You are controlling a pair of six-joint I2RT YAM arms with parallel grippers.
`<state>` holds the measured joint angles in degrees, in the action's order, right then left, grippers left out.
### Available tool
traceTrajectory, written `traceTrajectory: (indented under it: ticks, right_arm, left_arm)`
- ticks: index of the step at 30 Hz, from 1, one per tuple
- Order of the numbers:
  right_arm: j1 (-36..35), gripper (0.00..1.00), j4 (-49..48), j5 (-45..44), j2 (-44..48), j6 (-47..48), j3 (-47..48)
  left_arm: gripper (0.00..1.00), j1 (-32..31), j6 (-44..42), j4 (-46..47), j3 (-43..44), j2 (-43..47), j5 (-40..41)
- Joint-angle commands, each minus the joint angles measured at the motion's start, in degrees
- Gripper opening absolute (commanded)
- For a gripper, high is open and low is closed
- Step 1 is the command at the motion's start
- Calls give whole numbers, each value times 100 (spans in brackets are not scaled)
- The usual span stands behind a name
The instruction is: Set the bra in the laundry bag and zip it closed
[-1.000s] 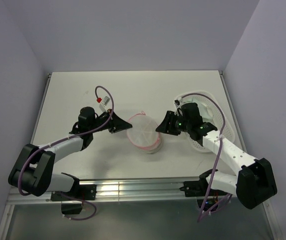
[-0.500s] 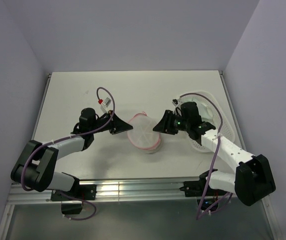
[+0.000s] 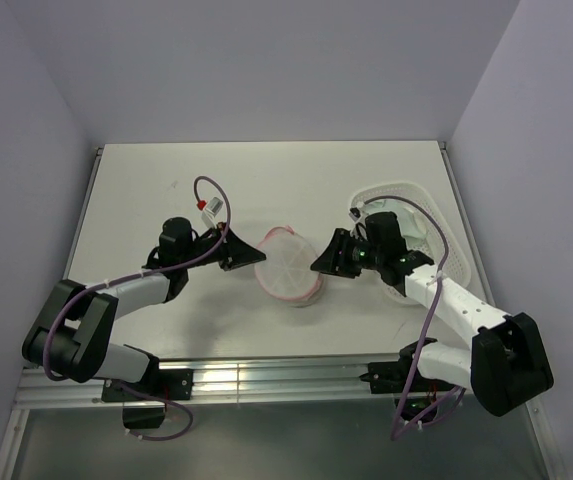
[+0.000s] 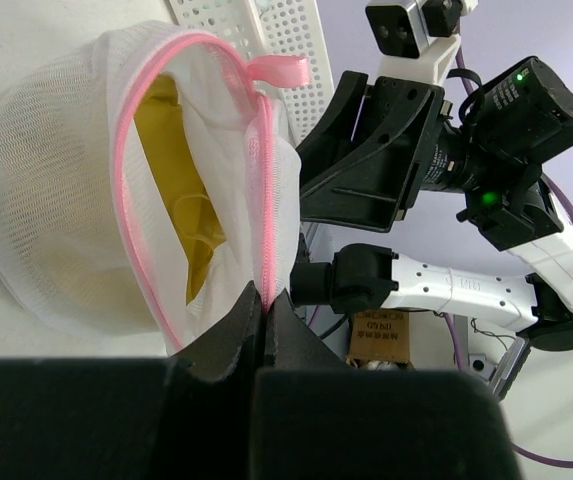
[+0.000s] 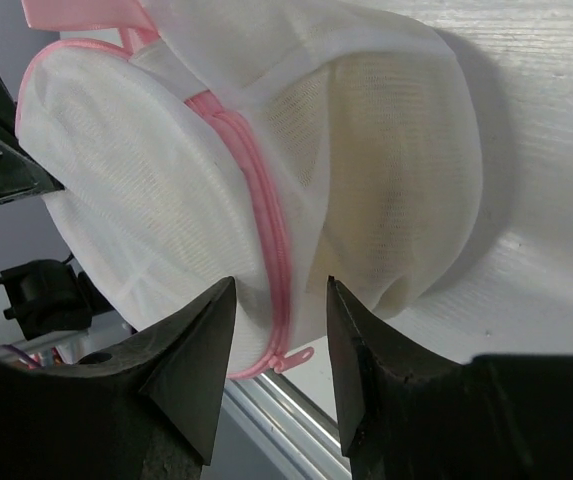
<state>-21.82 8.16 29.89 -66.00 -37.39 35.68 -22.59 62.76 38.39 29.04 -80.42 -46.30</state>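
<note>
Near the middle of the worktop (image 3: 266, 180) sits the laundry bag (image 3: 288, 268), soft, light and floppy, with the bra (image 4: 181, 200) inside. Left claw (image 4: 264, 300) pinches its pink rim (image 4: 267, 180); right claw (image 5: 279, 292) is apart, either side of that rim. Grab the little pull (image 5: 298, 356).

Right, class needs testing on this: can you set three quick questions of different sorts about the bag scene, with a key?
1. True or false: the bra already sits inside the laundry bag.
2. Pick one. The left gripper has its fingers: A) open above the table; B) shut on the pink zipper rim; C) shut on the bra.
3. Fill in: the right gripper has its fingers ___, one on each side of the pink zipper rim.

Key: 1 true; 2 B; 3 open.
</note>
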Motion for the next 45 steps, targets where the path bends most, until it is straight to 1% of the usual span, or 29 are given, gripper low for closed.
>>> traceTrajectory:
  ticks: [1, 5, 13, 20, 23, 24, 25, 26, 28, 29, 30, 31, 32, 33, 34, 35, 36, 37, 38, 39, 40, 41, 42, 43, 44, 45]
  right_arm:
    - [99, 49, -69, 87, 210, 109, -61]
    - [126, 49, -183, 227, 166, 56, -61]
    - [135, 48, -790, 746, -133, -304, -193]
    - [135, 46, -737, 816, -45, -313, -237]
    - [135, 35, -755, 869, -18, -357, -263]
    - [135, 22, -764, 887, -10, -374, -263]
    - [135, 17, -790, 939, -10, -392, -255]
    - [135, 8, -790, 966, -18, -427, -246]
    - [135, 3, -772, 975, -45, -436, -159]
    - [135, 0, -729, 949, -54, -471, -132]
    - [135, 0, -711, 922, -54, -480, -88]
    - [135, 0, -693, 896, -45, -506, -27]
    - [135, 0, -676, 791, -36, -654, 9]
    - [135, 0, -684, 703, 7, -734, 44]
    - [126, 0, -702, 607, 34, -839, 131]
    - [117, 0, -719, 440, 60, -1041, 193]
    - [73, 0, -702, 317, 69, -1112, 281]
    - [21, 0, -659, 150, 61, -1174, 551]
    - [-41, 0, -467, -51, 35, -1261, 711]
    - [-128, 0, -360, -454, -70, -1306, 921]
    - [-303, 0, -264, -649, -149, -1350, 1332]
    - [-409, 0, -36, -869, -237, -1463, 1536]
    - [-523, 0, 105, -1410, -447, -1525, 2008]
    - [-725, 0, 254, -1703, -554, -1596, 2239]
    - [-822, 0, 526, -1958, -685, -1857, 2442]
    - [-902, 0, 589, -2152, -887, -2008, 2618]
  left_arm:
    - [0, 0, 34, 300, -47, 97, -54]
    - [0, 0, 52, 362, -47, 71, -98]
    - [0, 9, 61, 380, -65, 44, -98]
    - [0, 0, 69, 397, -56, 18, -63]
    - [0, 0, 17, 310, -39, 9, -10]
    - [0, 9, -9, 283, -38, 18, -10]
    - [0, 0, -27, 248, -30, 27, 25]
    - [0, 9, -53, 91, -12, 35, 68]
    - [0, 9, -299, -286, 127, 158, 209]
    - [4, 9, -421, -915, 198, 228, 505]
    - [20, 9, -727, -1269, 277, 438, 726]
    - [27, 9, -870, -1621, 435, 588, 980]
    - [32, 9, -1001, -1981, 532, 763, 1609]
    - [43, 9, -1255, -2637, 620, 1165, 1964]
    - [48, 9, -1362, -2957, 838, 1378, 2307]
    - [59, 9, -1555, -3291, 971, 1554, 2963]
    - [68, 18, -1643, -3834, 1111, 1834, 3222]
    - [68, 18, -1731, -4161, 1426, 1950, 3433]
    - [71, 18, -1802, -4382, 1577, 2038, 3626]
    - [75, 18, -1907, -4584, 1718, 2196, 3872]
    - [75, 18, -1969, -4839, 1928, 2258, 3909]
    - [75, 18, -2048, -4937, 2026, 2303, 3901]
    - [72, 18, -2049, -5025, 2097, 2355, 3892]
    - [71, 18, -2066, -5182, 2219, 2373, 3849]
    - [70, 9, -2075, -5236, 2264, 2365, 3787]
    - [67, -8, -2066, -5271, 2273, 2382, 3752]
